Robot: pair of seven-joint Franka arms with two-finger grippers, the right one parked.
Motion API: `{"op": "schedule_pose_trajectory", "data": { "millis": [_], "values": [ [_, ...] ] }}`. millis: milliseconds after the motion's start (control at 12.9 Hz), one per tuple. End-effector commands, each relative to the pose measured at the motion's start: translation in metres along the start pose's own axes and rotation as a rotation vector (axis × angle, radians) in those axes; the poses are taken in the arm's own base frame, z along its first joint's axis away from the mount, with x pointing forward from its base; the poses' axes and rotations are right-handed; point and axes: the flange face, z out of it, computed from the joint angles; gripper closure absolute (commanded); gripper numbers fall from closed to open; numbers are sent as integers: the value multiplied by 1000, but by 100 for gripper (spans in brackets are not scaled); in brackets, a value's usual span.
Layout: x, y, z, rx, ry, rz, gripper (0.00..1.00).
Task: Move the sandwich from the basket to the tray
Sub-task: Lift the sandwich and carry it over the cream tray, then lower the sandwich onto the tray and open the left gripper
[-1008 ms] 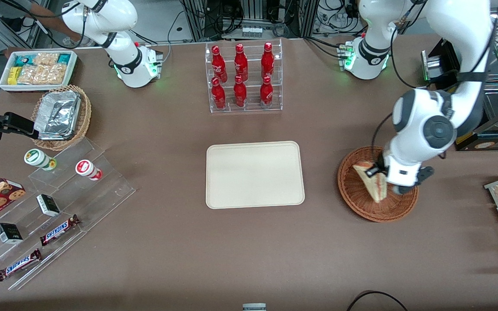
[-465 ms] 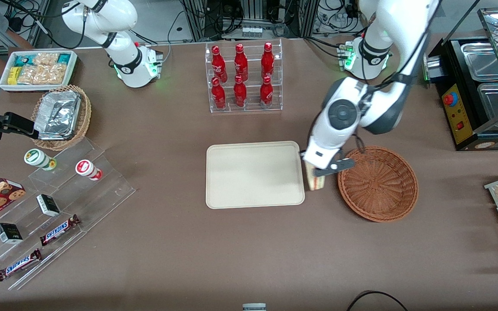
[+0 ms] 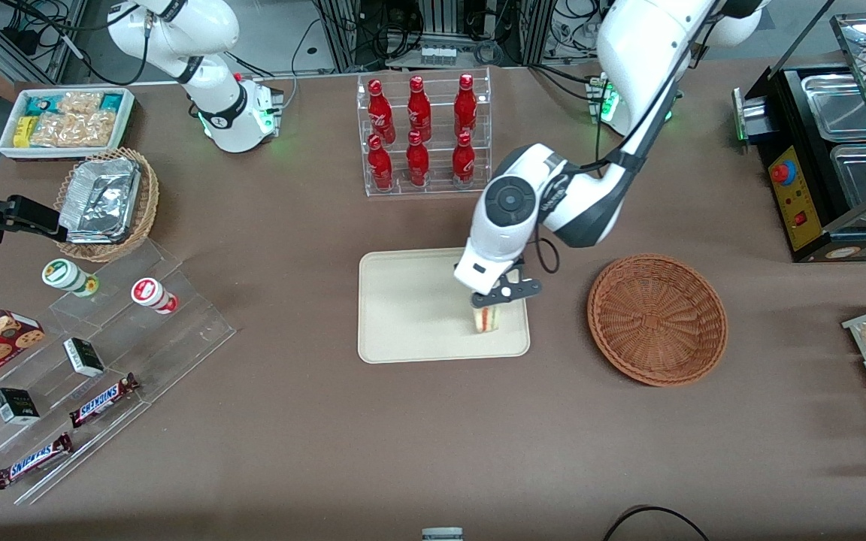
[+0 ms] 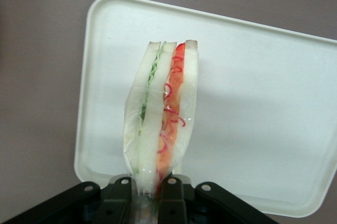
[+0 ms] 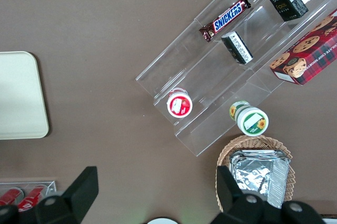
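Bare tray [image 3: 410,300] beside tool [image 3: 487,306]; bottle rack [image 3: 424,135] well apart

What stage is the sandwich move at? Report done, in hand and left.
Done: the sandwich is out of the reddish-brown wicker basket, which now holds nothing. In hand: the left arm's hand is shut on the sandwich and holds it on edge over the cream tray, at the tray's end nearest the basket. Left: lower it onto the tray, open the fingers and withdraw.
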Motion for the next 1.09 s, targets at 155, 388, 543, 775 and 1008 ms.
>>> {"op": "schedule_pose_trajectory", "data": {
  "millis": [155,388,543,775,1008],
  "values": [
    [-5,35,16,24,37,-38,100],
    [-9,58,24,13,48,-51,100],
    [-11,70,31,6,50,-66,100],
    [-16,79,41,10,51,-58,100],
    [-19,85,54,26,67,-68,100]
  ]
}}
